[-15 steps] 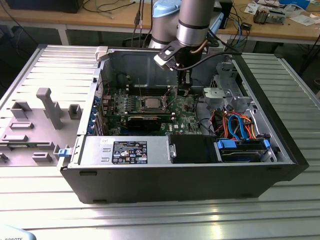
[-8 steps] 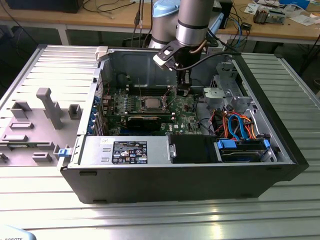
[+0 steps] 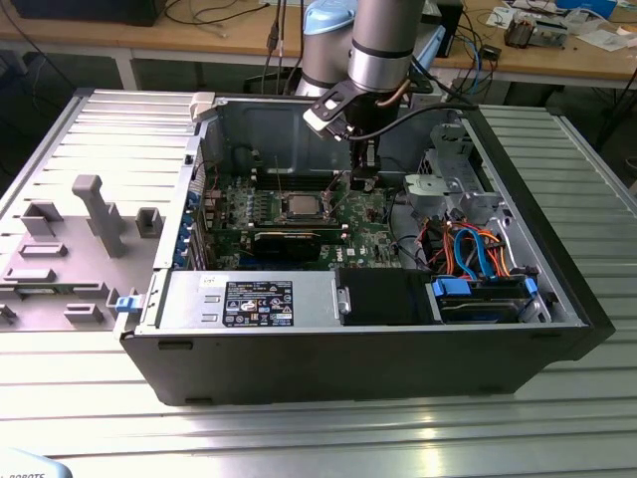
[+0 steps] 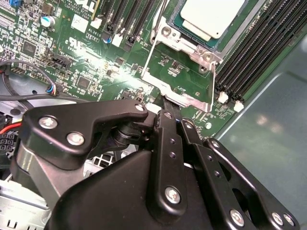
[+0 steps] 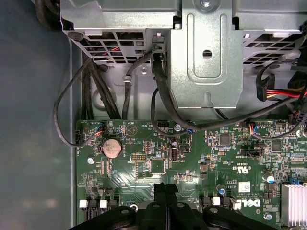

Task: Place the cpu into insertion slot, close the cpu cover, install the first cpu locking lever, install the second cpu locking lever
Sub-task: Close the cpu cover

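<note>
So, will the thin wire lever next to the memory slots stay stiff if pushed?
Probably springy: the wire lever is long and thin, so it may flex sideways. Likely light, yet its bare metal could slip off a smooth pusher.

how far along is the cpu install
Done: the cpu sits in the insertion slot. In hand: the gripper, fingers together, is at the free edge of the cpu cover, which looks swung open off the chip. Left: closing the cover, then both locking steps.
</note>
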{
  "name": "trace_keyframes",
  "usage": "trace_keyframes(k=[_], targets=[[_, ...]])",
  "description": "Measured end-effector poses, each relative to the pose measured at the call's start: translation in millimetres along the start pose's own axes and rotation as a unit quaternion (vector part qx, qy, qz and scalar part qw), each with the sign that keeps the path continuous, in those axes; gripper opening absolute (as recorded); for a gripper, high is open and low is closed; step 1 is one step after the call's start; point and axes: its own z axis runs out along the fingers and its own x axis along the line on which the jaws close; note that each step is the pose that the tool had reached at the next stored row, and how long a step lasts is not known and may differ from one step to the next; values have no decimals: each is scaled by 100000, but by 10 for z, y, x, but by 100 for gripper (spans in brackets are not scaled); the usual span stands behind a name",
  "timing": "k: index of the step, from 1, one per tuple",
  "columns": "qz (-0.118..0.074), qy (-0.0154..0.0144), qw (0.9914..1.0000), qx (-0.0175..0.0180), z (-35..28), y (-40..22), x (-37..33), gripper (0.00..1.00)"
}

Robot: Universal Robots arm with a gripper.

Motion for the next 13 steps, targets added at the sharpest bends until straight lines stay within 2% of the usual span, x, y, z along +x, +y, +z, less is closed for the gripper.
trace_keyframes(k=[13], targets=[[-2, 1, 100000, 2, 1, -45, 0, 11]])
